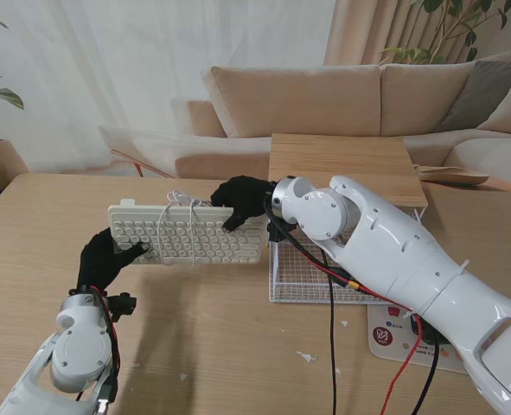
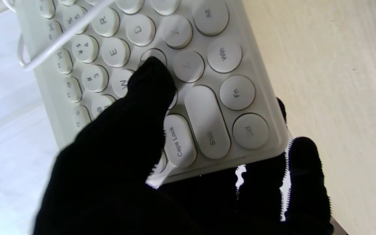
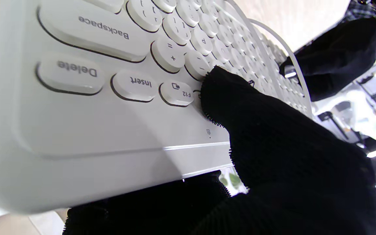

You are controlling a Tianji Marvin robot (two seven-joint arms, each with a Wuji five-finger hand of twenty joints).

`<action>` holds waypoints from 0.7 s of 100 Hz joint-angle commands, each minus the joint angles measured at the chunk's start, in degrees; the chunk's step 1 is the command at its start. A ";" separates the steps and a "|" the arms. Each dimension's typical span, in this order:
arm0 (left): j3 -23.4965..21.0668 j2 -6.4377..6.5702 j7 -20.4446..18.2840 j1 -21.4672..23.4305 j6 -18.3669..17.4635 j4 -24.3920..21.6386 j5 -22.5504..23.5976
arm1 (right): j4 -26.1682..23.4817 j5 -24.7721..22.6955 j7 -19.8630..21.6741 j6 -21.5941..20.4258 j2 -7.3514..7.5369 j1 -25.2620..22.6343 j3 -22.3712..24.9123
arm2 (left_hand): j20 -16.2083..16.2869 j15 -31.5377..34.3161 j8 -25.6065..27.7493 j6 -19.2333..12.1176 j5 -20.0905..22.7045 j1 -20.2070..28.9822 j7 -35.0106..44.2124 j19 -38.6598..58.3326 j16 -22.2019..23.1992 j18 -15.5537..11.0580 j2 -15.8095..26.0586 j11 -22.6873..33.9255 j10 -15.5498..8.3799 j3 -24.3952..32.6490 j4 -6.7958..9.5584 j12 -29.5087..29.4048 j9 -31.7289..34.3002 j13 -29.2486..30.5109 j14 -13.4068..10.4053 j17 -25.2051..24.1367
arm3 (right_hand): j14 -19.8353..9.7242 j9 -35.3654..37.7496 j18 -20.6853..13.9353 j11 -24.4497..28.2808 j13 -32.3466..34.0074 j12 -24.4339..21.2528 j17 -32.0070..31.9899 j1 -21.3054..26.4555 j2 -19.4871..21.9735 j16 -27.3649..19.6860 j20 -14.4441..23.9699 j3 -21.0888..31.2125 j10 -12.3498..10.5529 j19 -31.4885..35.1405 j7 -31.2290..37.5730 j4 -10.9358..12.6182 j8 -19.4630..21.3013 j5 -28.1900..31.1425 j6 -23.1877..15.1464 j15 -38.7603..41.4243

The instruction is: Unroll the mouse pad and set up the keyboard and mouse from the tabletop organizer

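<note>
A white keyboard (image 1: 186, 232) with round keys is held tilted above the table, keys facing me, its white cable (image 1: 179, 207) looped over it. My left hand (image 1: 106, 258) in a black glove grips its left end; the thumb (image 2: 142, 98) presses the keys while the other fingers sit under the edge of the keyboard (image 2: 207, 98). My right hand (image 1: 242, 201) grips the right end, thumb (image 3: 240, 107) lying on the function row of the keyboard (image 3: 93, 107). A mouse pad with a dark mouse on it is partly visible under my right arm.
A white wire-mesh organizer (image 1: 311, 277) stands on the wooden table (image 1: 30, 225) under my right forearm, topped by a wooden board (image 1: 346, 164). The mouse pad (image 1: 392, 335) lies nearer me. Red and black cables hang from the right arm. A beige sofa (image 1: 341, 104) is behind.
</note>
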 commanded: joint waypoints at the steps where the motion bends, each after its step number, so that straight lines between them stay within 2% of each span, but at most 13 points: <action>1: -0.20 -0.35 -0.19 0.53 0.71 0.61 -0.08 | 0.72 -0.14 0.81 -0.16 -1.05 0.03 -0.62 | 0.93 3.10 0.59 -1.16 3.53 8.10 1.06 0.94 1.11 0.89 7.14 6.33 1.32 8.92 6.65 2.99 3.72 0.70 0.80 -0.99 | -3.60 0.97 -0.88 2.60 0.26 0.84 -1.23 2.94 4.99 0.26 -1.28 4.01 -1.81 1.08 4.20 1.89 3.15 1.21 -10.79 0.20; 31: -0.10 -0.51 -0.19 0.26 2.99 3.30 -0.21 | 5.04 -2.44 1.20 0.05 -1.75 2.32 -5.09 | 1.20 3.05 0.61 -0.92 3.69 8.28 0.86 0.86 1.17 0.94 6.98 6.26 1.63 9.10 6.68 2.94 3.70 0.45 1.15 -1.44 | -5.37 -0.85 -1.18 2.69 -1.13 0.41 -2.14 2.13 7.12 -0.34 -1.54 1.49 -4.27 0.59 3.81 2.44 3.85 -0.61 -12.53 -0.93; 57: 0.96 -0.95 0.83 -0.64 4.30 5.17 -0.91 | 7.41 -2.92 1.47 0.07 -2.27 3.24 -7.35 | 1.44 3.03 0.57 -0.81 3.72 8.30 0.73 0.99 1.19 0.69 6.91 6.12 1.61 9.15 6.68 2.94 3.73 0.36 1.23 -1.45 | -5.61 -1.28 -1.25 2.80 -1.42 0.07 -2.24 2.22 7.52 -0.67 -1.57 0.85 -4.58 0.58 3.82 2.60 3.87 -0.92 -12.97 -1.33; 70: 1.68 -1.15 1.03 -1.07 5.37 6.12 -1.40 | 7.63 -4.23 1.55 -0.57 -1.99 3.44 -8.08 | 1.57 3.04 0.56 -0.69 3.86 8.43 0.77 1.08 1.20 0.59 6.78 6.09 1.83 9.28 6.71 2.94 3.79 0.27 1.34 -1.52 | -6.30 -1.81 -1.39 2.91 -1.73 -0.17 -2.26 1.60 7.86 -0.81 -1.59 0.13 -5.51 0.58 3.67 2.60 3.77 -1.55 -13.98 -1.41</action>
